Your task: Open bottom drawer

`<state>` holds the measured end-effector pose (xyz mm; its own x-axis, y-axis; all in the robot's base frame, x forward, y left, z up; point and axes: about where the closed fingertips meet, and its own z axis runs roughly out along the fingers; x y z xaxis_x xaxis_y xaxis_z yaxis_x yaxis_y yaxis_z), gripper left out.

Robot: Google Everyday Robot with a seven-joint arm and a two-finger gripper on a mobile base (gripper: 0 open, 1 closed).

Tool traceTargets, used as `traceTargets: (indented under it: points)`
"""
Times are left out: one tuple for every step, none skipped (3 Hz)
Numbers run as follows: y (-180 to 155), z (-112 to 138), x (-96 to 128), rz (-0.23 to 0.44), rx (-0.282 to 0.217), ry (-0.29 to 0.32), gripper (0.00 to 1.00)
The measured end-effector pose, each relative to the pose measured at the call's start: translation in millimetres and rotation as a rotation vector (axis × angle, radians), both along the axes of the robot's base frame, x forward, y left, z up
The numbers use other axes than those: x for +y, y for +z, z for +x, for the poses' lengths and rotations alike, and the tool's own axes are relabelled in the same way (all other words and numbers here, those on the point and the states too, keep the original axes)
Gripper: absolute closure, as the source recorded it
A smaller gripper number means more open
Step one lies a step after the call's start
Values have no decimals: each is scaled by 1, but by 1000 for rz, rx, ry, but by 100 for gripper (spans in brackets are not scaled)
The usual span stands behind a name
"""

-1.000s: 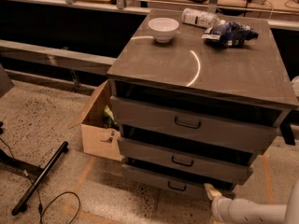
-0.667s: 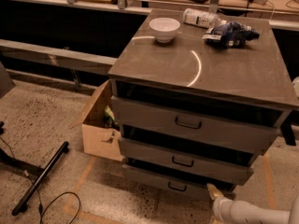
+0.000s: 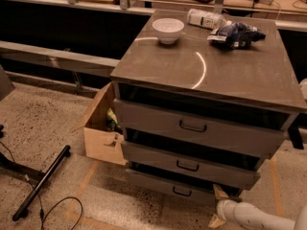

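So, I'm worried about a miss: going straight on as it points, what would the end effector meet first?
Probably the bottom drawer, at its front's right end, beside which the end effector sits low; depth is unclear.

I can read no text, number or brand anywhere. The bottle (image 3: 206,18) lying on the worktop (image 3: 230,75) has a pale label, but its print is too blurred for me to make out. The same goes for the blue packet (image 3: 235,34) just beside it. The cardboard box (image 3: 100,143) left of the cabinet shows nothing legible. My tool (image 3: 217,206) sits at the lower right with its fingers apart, near the right end of the bottom drawer (image 3: 153,182), and I can read no marking on either.
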<state>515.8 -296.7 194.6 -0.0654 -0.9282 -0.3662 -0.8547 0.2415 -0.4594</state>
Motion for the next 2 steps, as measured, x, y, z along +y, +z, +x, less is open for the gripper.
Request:
traceTargets:
  points:
    - [-14, 14, 2, 25, 28, -35, 1]
    - [-21, 20, 5, 43, 44, -30, 21]
